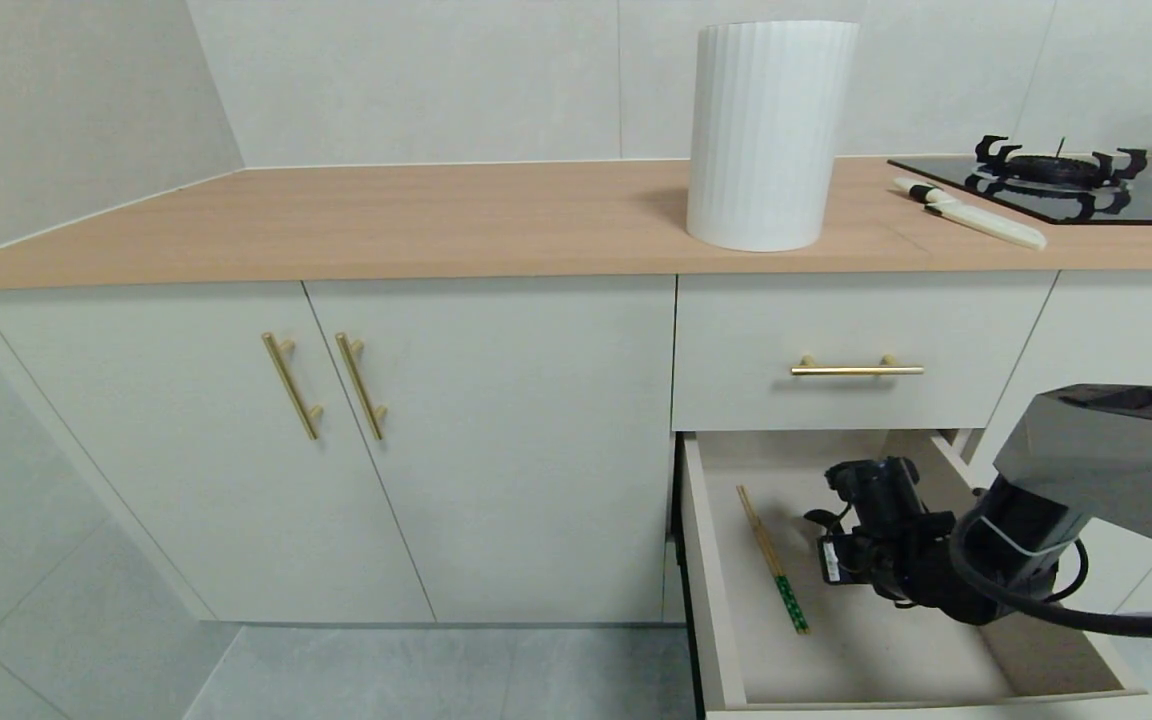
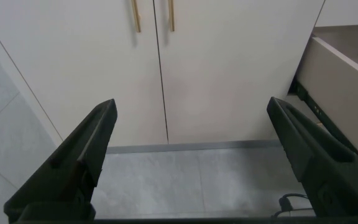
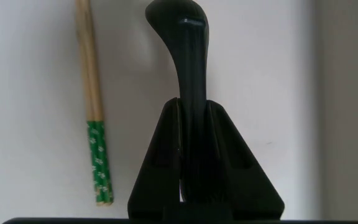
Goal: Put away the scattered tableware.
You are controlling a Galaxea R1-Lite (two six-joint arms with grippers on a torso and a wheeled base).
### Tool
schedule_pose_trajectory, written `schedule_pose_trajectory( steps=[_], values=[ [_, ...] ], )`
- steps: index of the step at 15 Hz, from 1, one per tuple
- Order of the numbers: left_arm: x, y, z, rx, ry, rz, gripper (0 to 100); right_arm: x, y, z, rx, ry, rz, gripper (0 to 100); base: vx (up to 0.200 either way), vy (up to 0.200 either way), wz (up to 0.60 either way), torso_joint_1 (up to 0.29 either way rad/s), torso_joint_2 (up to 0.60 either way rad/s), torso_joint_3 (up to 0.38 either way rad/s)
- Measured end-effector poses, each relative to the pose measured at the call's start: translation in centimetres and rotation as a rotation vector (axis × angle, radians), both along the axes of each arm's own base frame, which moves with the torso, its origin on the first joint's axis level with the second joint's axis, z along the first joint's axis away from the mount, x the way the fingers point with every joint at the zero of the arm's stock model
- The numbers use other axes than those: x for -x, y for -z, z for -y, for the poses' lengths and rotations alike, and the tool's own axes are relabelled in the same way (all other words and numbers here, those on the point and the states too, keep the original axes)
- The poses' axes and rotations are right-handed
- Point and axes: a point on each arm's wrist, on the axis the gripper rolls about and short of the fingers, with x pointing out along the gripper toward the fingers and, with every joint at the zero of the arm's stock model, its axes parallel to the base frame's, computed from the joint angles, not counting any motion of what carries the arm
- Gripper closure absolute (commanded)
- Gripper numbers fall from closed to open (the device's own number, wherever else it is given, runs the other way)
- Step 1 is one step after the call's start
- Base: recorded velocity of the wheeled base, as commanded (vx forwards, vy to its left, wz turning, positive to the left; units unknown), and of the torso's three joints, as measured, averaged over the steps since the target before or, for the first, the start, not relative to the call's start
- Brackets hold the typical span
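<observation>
Open drawer, right arm over it with a black utensil

Nearest, the right gripper (image 3: 191, 109) is clamped on a black utensil (image 3: 178, 28) above the floor of the open drawer (image 1: 711, 600). A pair of green-tipped chopsticks (image 1: 774, 560) lies at its nine o'clock. The left gripper (image 2: 191, 109) hangs spread wide before the cabinet doors (image 1: 336, 430). Farther, at the drawer's twelve o'clock, a white ribbed container (image 1: 766, 130) stands on the countertop (image 1: 386, 220), with a white knife (image 1: 971, 212) at one o'clock.

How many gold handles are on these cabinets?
3. The left door handle and right door handle sit side by side; the drawer handle crosses the closed drawer. The open drawer's front face is hidden; it may carry another.
</observation>
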Motion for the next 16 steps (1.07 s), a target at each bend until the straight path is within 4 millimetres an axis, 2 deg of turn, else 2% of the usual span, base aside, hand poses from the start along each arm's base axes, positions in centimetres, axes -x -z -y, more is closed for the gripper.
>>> schedule_pose_trajectory(
  steps=[5, 13, 14, 16],
  values=[
    [0.0, 0.0, 0.0, 0.000, 0.000, 0.000, 0, 0.0, 1.2, 0.0, 0.014, 0.000, -0.046, 100, 0.000, 0.000, 0.00, 0.000, 0.00, 0.000],
    [0.0, 0.0, 0.0, 0.000, 0.000, 0.000, 0, 0.0, 1.4, 0.0, 0.015, 0.001, -0.050, 100, 0.000, 0.000, 0.00, 0.000, 0.00, 0.000],
    [0.0, 0.0, 0.0, 0.000, 0.000, 0.000, 0, 0.0, 1.4, 0.0, 0.015, 0.001, -0.050, 0, 0.000, 0.000, 0.00, 0.000, 0.00, 0.000],
    [0.0, 0.0, 0.0, 0.000, 0.000, 0.000, 0, 0.0, 1.4, 0.0, 0.015, 0.001, -0.050, 0, 0.000, 0.000, 0.00, 0.000, 0.00, 0.000]
  ],
)
